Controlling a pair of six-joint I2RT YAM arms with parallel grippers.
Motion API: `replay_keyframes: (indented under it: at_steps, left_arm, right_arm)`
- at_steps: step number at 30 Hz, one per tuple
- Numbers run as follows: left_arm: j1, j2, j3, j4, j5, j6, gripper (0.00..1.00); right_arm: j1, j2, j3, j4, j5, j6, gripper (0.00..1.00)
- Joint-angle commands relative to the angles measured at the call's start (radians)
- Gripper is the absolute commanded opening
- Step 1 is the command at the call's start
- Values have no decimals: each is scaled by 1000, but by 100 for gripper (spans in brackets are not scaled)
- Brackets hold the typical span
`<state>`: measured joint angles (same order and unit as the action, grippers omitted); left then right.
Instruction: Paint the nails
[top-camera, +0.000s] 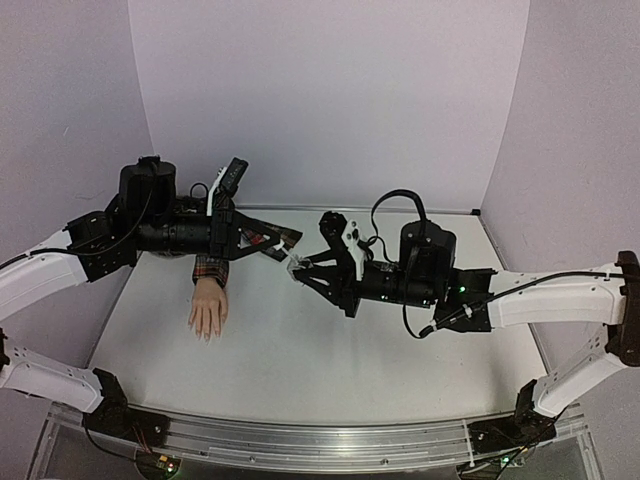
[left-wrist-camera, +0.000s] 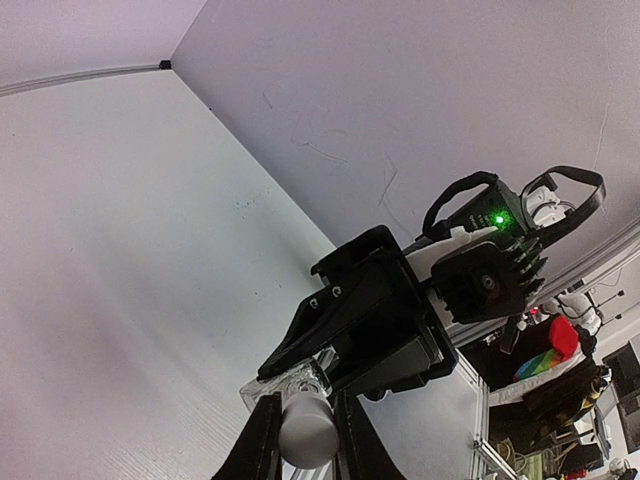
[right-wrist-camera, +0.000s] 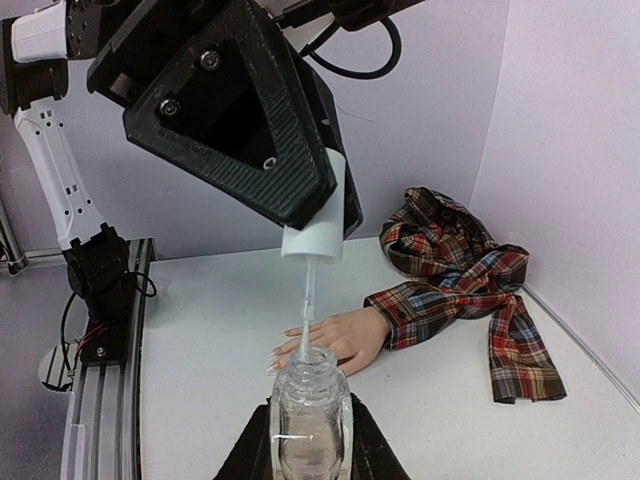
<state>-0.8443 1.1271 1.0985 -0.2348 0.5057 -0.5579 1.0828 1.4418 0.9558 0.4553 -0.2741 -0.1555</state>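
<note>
Several nails (right-wrist-camera: 273, 352) show as small, pale, glossy tips on the fingers of a flesh-coloured mannequin hand (top-camera: 208, 312). I cannot count them reliably from any view, and I see no colour on them. The hand lies palm down, flat on the white table (top-camera: 350, 350), in the left half of the top view, just in front of the left arm. A red-and-dark plaid sleeve (top-camera: 211, 270) covers the wrist.

I read the left arm as reaching from the left side toward the table's middle, wrist held level above the surface. The left gripper (left-wrist-camera: 308, 450) pinches a white cap (right-wrist-camera: 312, 240), with a thin brush stem (right-wrist-camera: 306, 300) hanging below it. The right arm reaches in from the right side, also raised off the table. The right gripper (right-wrist-camera: 312, 455) clamps a small clear bottle (right-wrist-camera: 312, 400), held upright. The brush stem enters the bottle's neck, so the two grippers meet tip to tip, to the right of the mannequin hand and apart from it.

The mannequin hand's long axis runs from the far wall toward the near edge. The fingers, and so the nails, point at the near edge, with the sleeve on the far side.
</note>
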Motion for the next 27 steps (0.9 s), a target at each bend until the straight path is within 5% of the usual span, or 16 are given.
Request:
replay_keyframes:
  at_steps: [1, 27]
  left_arm:
    - [-6, 0, 40, 20, -1, 10, 0]
    - [-48, 48, 121, -164, -126, 87, 0]
  right_arm:
    - [5, 4, 46, 46, 1, 10, 0]
    - [4, 73, 152, -7, 2, 16, 0]
